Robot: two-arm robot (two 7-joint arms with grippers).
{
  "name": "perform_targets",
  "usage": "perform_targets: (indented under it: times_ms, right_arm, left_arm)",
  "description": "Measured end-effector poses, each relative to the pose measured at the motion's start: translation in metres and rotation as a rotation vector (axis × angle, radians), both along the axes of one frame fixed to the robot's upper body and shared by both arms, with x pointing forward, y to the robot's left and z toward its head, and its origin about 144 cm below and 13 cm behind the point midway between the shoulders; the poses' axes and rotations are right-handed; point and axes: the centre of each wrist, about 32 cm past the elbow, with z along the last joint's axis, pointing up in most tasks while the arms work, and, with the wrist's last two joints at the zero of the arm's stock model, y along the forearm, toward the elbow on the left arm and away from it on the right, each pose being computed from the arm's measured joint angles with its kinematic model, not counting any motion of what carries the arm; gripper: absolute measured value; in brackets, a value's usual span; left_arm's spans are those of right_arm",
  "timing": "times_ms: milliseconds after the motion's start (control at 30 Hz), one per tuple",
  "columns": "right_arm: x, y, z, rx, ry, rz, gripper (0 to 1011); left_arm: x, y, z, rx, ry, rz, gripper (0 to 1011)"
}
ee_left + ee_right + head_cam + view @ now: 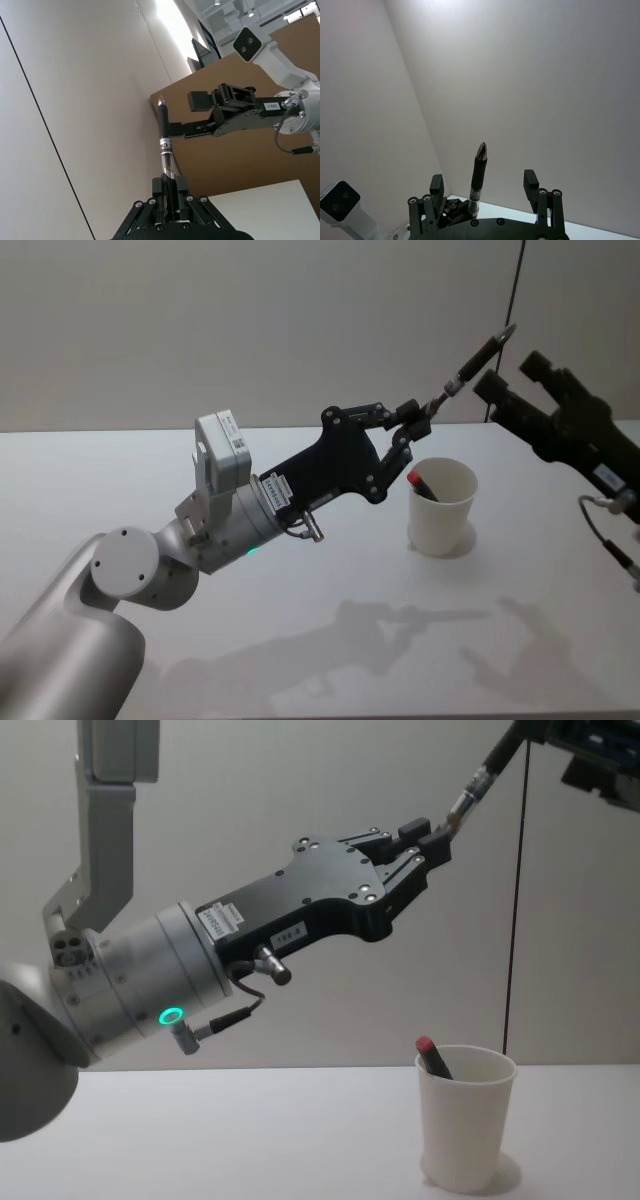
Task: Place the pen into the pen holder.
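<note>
My left gripper (418, 416) is raised above the table and shut on the lower end of a black and clear pen (478, 356), which slants up and to the right. The pen's tip reaches the open fingers of my right gripper (512, 373), held high at the right. In the right wrist view the pen (478, 175) stands between the right gripper's (483, 182) spread fingers without touching them. The pen holder, a white paper cup (443, 506), stands on the table below the left gripper (428, 837). A red-capped pen (432, 1059) leans inside the cup (465, 1132).
The white table (300, 640) spreads around the cup. A plain wall stands behind it, with a thin dark cable (518, 900) hanging down at the right.
</note>
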Motion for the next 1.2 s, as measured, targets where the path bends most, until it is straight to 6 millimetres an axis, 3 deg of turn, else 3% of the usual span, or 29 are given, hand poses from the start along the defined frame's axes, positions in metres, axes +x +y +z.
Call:
perform_targets:
  times_ms: [200,467,833,933,1067,1133,1200]
  right_arm:
    - [0.005,0.007,0.000,0.015,0.011,0.010,1002]
    - [0.012,0.016,0.001,0.034,0.023,0.025,838]
    - [0.016,0.023,0.002,0.052,0.028,0.033,486]
    - [0.016,0.024,0.002,0.055,0.029,0.033,340]
    - [0.017,0.025,0.003,0.060,0.028,0.031,271]
    - [0.017,0.025,0.003,0.062,0.027,0.030,165]
    - [0.017,0.026,0.003,0.064,0.028,0.030,135]
  left_arm:
    - [0.000,0.000,0.000,0.000,0.000,0.000,169]
    - [0.000,0.000,0.000,0.000,0.000,0.000,169]
    - [0.000,0.000,0.000,0.000,0.000,0.000,169]
    - [0.000,0.000,0.000,0.000,0.000,0.000,169]
    - [0.000,0.000,0.000,0.000,0.000,0.000,169]
    - [0.000,0.000,0.000,0.000,0.000,0.000,169]
    - [0.000,0.000,0.000,0.000,0.000,0.000,169]
